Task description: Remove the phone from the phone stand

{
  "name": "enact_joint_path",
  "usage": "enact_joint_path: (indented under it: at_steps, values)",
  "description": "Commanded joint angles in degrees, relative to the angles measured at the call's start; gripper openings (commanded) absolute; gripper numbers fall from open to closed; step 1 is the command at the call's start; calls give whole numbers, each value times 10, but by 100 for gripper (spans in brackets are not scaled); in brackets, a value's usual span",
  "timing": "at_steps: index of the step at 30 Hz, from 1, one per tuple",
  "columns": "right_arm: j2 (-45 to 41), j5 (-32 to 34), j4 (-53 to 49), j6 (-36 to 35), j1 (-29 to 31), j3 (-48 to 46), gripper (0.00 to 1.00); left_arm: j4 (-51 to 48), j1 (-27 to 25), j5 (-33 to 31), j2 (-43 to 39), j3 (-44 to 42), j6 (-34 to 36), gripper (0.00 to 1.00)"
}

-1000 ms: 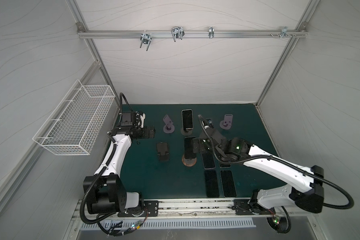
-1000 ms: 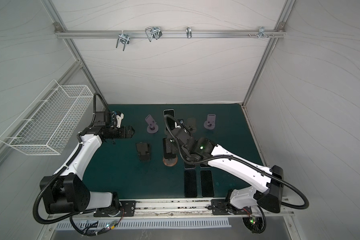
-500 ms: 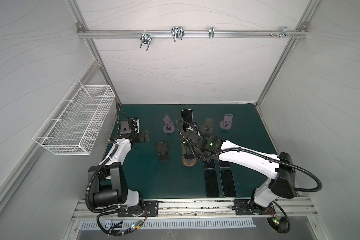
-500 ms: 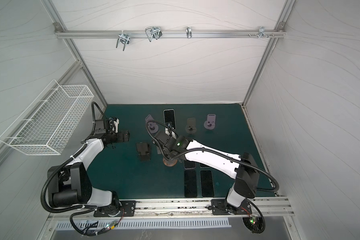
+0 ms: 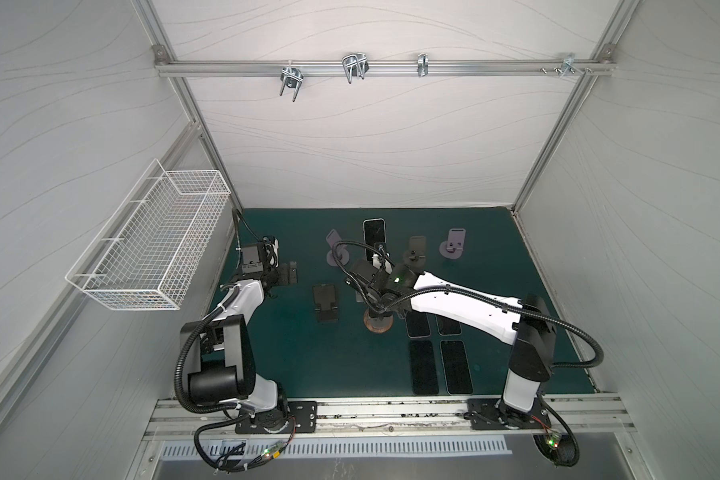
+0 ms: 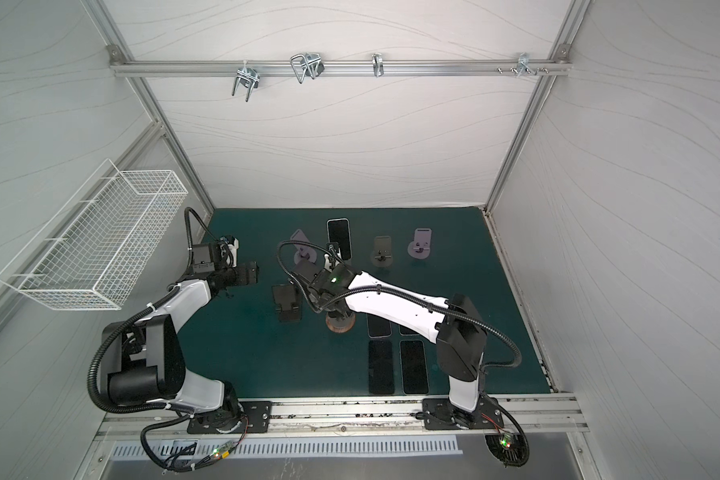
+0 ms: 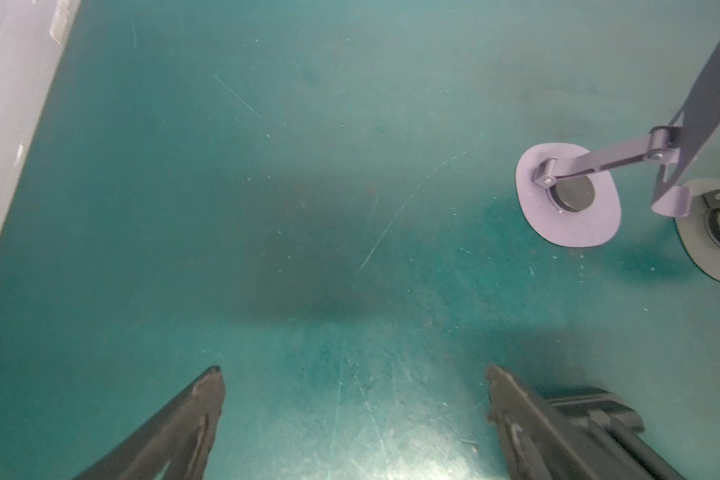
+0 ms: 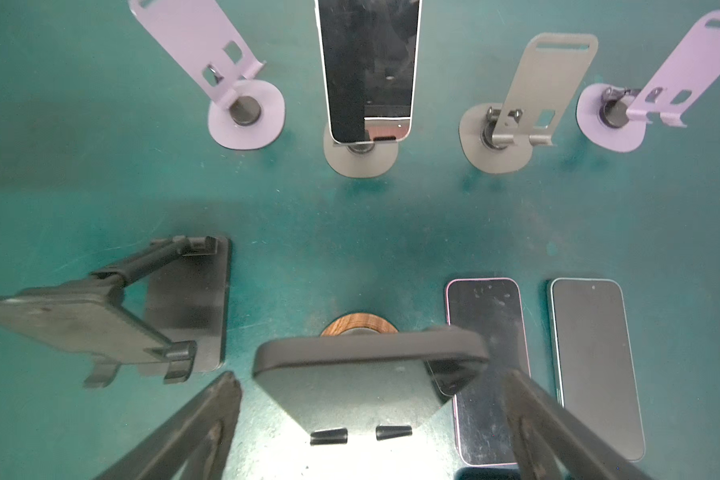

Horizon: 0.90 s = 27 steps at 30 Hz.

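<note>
Right gripper (image 8: pixel 371 378): jaws wide, empty, above a wood-based stand (image 8: pixel 358 325).
Left gripper (image 7: pixel 354 372): spread open over bare mat (image 7: pixel 308 166).
Propped phones: one on the wood-based stand, one farther back, leaning in its grey phone stand (image 8: pixel 360 160).
Handling: likely stiff, light, slick glass; pinch the long edges, lift clear.

phones (image 5: pixel 423 368): 6 | phone stands (image 5: pixel 327 303): 6 | wire basket (image 5: pixel 150 249): 1 | robot arms (image 5: pixel 462 301): 2

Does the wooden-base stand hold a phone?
Yes, the wooden-base stand holds a phone; another propped phone sits on a grey stand farther back.
</note>
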Motion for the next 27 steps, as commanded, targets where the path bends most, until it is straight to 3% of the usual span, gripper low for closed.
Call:
enact_joint_path:
  at_steps: [1,9,18,27]
  values:
    - [2,0,-8,25,-8,-9,99,41,6,-10,-4,-1,9,100]
    - [8,-27,52,22,-24,-27,97,54,18,12,-8,-8,1,100]
    - [38,-12,41,29,-27,-10,91,51,26,6,-1,-1,-10,100]
    - [42,-16,58,19,-26,-17,75,65,27,3,-15,-15,-12,100]
